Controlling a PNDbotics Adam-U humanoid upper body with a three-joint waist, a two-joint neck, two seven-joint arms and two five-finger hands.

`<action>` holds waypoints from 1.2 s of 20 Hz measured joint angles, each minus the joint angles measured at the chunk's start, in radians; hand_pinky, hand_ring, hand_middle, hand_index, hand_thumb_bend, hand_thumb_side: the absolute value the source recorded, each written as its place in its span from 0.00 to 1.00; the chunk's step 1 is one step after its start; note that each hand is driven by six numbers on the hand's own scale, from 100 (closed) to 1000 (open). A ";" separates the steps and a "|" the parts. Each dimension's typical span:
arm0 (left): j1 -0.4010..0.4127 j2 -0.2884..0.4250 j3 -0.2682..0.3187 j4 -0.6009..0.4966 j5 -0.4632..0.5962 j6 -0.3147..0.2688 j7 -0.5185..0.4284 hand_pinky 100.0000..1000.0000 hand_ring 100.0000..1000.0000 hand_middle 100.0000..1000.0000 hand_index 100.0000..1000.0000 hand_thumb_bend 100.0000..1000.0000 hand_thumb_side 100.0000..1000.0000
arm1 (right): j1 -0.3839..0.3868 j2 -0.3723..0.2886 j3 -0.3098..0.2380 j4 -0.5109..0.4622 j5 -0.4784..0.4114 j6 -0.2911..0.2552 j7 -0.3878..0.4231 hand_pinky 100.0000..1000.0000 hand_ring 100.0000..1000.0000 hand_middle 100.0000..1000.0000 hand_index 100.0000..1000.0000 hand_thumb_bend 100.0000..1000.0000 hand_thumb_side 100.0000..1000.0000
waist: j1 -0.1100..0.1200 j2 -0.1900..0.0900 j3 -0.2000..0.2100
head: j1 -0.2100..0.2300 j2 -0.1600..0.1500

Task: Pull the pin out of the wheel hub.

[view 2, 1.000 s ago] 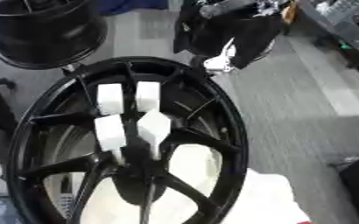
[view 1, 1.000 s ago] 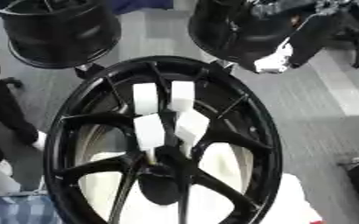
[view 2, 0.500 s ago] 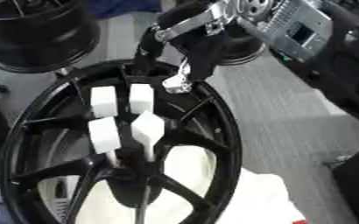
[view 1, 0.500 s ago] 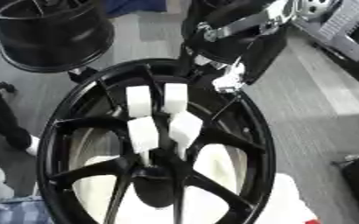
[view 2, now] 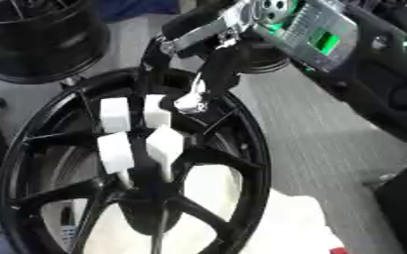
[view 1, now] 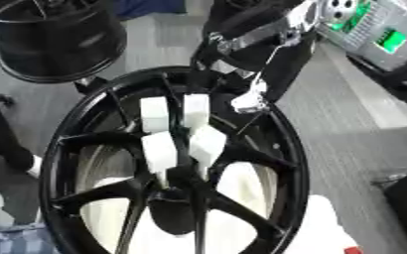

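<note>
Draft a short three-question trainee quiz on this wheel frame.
1. The right hand enters from: A) upper right B) lower left C) bottom edge.
2. True or false: the white blocks lie on the floor outside the big black wheel.
3. Fill in: a second black wheel stands at the view's upper ___.

Key: 1 A. 2 False; they sit among its spokes, above the hub. 3 left.
</note>
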 measured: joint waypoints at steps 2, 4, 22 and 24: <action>0.000 0.000 0.000 0.000 0.000 0.001 -0.001 0.71 0.75 0.62 0.85 0.00 0.76 | -0.005 0.007 0.000 0.001 0.014 -0.004 0.000 0.87 0.82 0.76 0.86 0.00 0.47 | 0.000 0.000 0.000 | -0.003 0.000; 0.000 0.000 0.000 0.000 0.000 0.001 -0.001 0.71 0.74 0.62 0.85 0.00 0.76 | -0.007 0.015 0.000 0.008 0.023 -0.010 -0.001 0.87 0.81 0.75 0.85 0.00 0.46 | 0.000 0.000 0.001 | -0.006 0.000; 0.000 0.000 0.000 0.001 0.000 0.003 -0.004 0.71 0.74 0.62 0.85 0.00 0.77 | 0.038 -0.064 0.008 -0.222 0.093 0.067 -0.091 0.87 0.81 0.75 0.85 0.00 0.43 | -0.003 0.029 0.005 | 0.068 -0.053; 0.000 0.000 0.000 0.001 0.000 0.003 -0.004 0.71 0.74 0.62 0.85 0.00 0.77 | 0.039 -0.071 0.008 -0.245 0.091 0.092 -0.099 0.87 0.81 0.75 0.85 0.00 0.42 | -0.004 0.034 0.005 | 0.074 -0.054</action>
